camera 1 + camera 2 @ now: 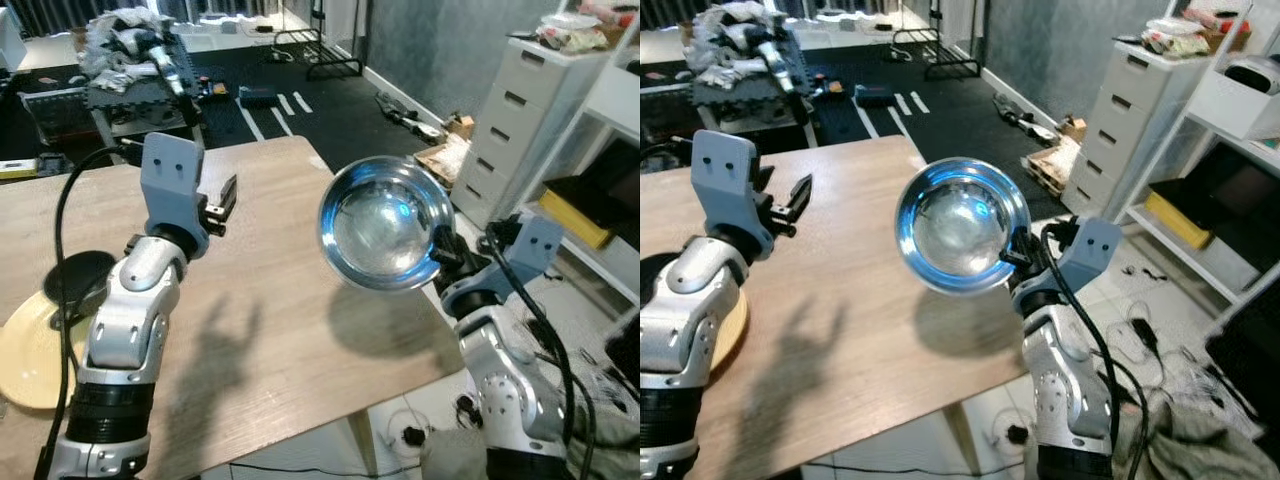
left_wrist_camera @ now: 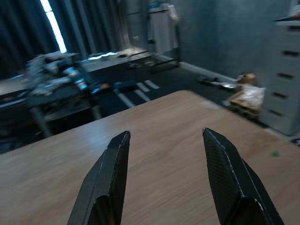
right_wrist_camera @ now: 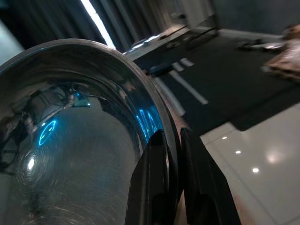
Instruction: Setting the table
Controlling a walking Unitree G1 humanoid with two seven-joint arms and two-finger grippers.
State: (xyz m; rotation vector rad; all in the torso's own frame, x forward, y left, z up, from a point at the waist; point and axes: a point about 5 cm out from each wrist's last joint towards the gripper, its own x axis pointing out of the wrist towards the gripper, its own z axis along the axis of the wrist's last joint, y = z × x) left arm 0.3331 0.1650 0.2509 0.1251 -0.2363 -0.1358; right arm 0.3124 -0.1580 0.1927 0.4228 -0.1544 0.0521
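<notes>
The right gripper [image 3: 171, 154] pinches the rim of the steel bowl [image 1: 385, 222], holding it tilted above the table's [image 1: 290, 300] right edge. The left gripper [image 2: 166, 173] hovers over the table, fingers spread wide, holding nothing. A plate [image 1: 25, 350] lies at the left.

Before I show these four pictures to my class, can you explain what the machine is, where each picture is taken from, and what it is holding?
It is a walking robot with two silver arms. Two pictures come from cameras in its head, looking down at a wooden table. The other two come from cameras on its wrists. The right hand pinches the rim of a shiny steel bowl, held tilted above the table's edge. The left hand is open and empty over the table. A yellow plate and a dark cup lie at the robot's left.
</notes>
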